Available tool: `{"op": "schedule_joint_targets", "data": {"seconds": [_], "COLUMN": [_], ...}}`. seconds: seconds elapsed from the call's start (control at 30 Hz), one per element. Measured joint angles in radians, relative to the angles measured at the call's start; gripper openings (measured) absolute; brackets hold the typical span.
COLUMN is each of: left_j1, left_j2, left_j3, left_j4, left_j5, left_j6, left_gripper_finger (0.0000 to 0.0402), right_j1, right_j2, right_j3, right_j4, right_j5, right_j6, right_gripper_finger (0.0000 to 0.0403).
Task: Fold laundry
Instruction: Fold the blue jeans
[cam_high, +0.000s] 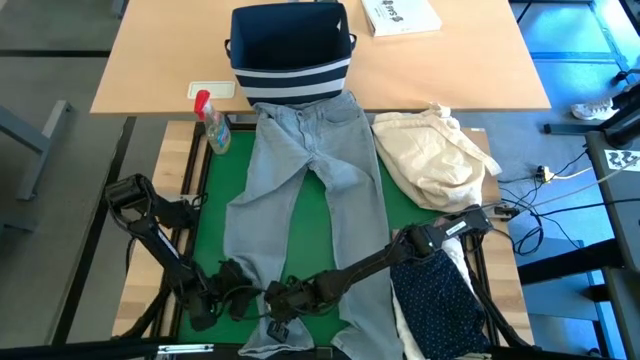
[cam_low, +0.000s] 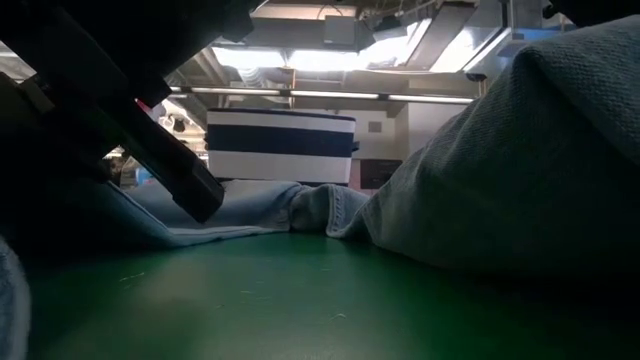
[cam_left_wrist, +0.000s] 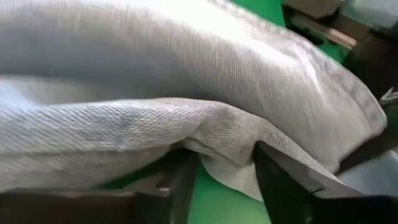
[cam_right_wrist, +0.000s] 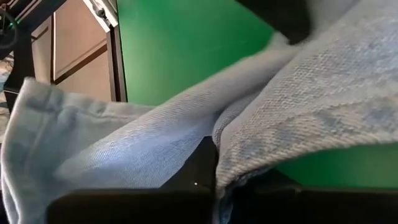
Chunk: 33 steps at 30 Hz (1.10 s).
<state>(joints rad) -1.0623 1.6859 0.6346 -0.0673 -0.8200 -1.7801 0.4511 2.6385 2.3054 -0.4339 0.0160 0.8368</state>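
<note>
Light grey jeans (cam_high: 305, 190) are seen spread flat on the green mat (cam_high: 212, 190) of the worktop, waistband toward the navy striped bin (cam_high: 291, 52), legs running down to the near edge where both arms are at work. The left end effector (cam_high: 228, 285) is set at the side edge of one lower leg, its fingers (cam_left_wrist: 283, 180) parted with a fold of denim lying between them but not pinched. The right end effector (cam_high: 283, 303) is closed tight on the cloth above the hem, the fabric seen pressed between its pads in the right wrist view. The step in hand is judged to be the straightening of one leg. Next, the left grip would need to be closed on the side edge, and the leg drawn out and laid straight on the mat. A navy dotted shirt (cam_high: 440, 300) lies near the right arm, and a cream bundle (cam_high: 435, 155) is beside the jeans.
</note>
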Motion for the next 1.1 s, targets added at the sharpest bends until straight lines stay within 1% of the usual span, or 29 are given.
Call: {"op": "schedule_joint_targets", "data": {"seconds": [0.07, 0.17, 0.23, 0.3, 0.37, 0.43, 0.5, 0.53, 0.6, 0.7, 0.77, 0.87, 0.9, 0.97, 1.1], "left_j1": [0.026, 0.046, 0.046, 0.033, 0.011, -0.016, -0.049, -0.065, -0.091, -0.122, -0.129, -0.132, -0.133, -0.134, -0.132], "left_j2": [0.0, -0.001, -0.015, -0.053, -0.112, -0.177, -0.228, -0.245, -0.267, -0.263, -0.246, -0.225, -0.218, -0.212, -0.208], "left_j3": [0.0, 0.0, 0.0, 0.008, 0.035, 0.073, 0.102, 0.108, 0.109, 0.109, 0.104, 0.099, 0.098, 0.098, 0.098], "left_j4": [0.002, 0.012, 0.023, 0.021, 0.022, 0.024, 0.009, -0.007, -0.044, -0.157, -0.19, -0.193, -0.189, -0.182, -0.188], "left_j5": [0.006, 0.047, 0.122, 0.237, 0.35, 0.449, 0.514, 0.525, 0.523, 0.477, 0.493, 0.584, 0.612, 0.637, 0.667], "left_j6": [0.059, 0.14, 0.177, 0.203, 0.229, 0.245, 0.242, 0.242, 0.242, 0.241, 0.223, 0.214, 0.218, 0.219, 0.22], "left_gripper_finger": [0.0126, 0.0066, 0.0025, 0.0014, 0.0018, 0.002, 0.002, 0.002, 0.002, 0.002, 0.0021, 0.003, 0.0037, 0.0057, 0.0105], "right_j1": [0.0, 0.0, 0.0, 0.001, 0.006, 0.006, 0.004, 0.009, 0.01, 0.016, 0.013, 0.018, 0.021, 0.039, 0.076], "right_j2": [0.0, 0.0, 0.0, 0.0, 0.0, 0.0, -0.001, -0.003, -0.003, -0.003, -0.003, -0.003, -0.003, -0.003, -0.003], "right_j3": [0.0, 0.0, 0.0, 0.0, 0.0, 0.003, 0.005, 0.006, 0.006, 0.006, 0.005, -0.008, -0.009, -0.011, -0.011], "right_j4": [0.0, -0.001, 0.0, 0.009, 0.052, 0.122, 0.203, 0.231, 0.252, 0.25, 0.25, 0.254, 0.25, 0.249, 0.251], "right_j5": [0.001, 0.001, 0.0, 0.014, 0.01, -0.027, -0.032, -0.013, 0.06, 0.137, 0.146, 0.14, 0.132, 0.12, 0.104], "right_j6": [-0.007, -0.008, -0.008, -0.013, -0.016, -0.005, 0.025, 0.035, 0.062, 0.129, 0.175, 0.246, 0.262, 0.284, 0.276], "right_gripper_finger": [0.0013, 0.001, 0.0013, 0.0017, 0.0017, 0.0016, 0.0014, 0.0014, 0.0016, 0.0024, 0.003, 0.004, 0.0045, 0.0061, 0.0115]}}
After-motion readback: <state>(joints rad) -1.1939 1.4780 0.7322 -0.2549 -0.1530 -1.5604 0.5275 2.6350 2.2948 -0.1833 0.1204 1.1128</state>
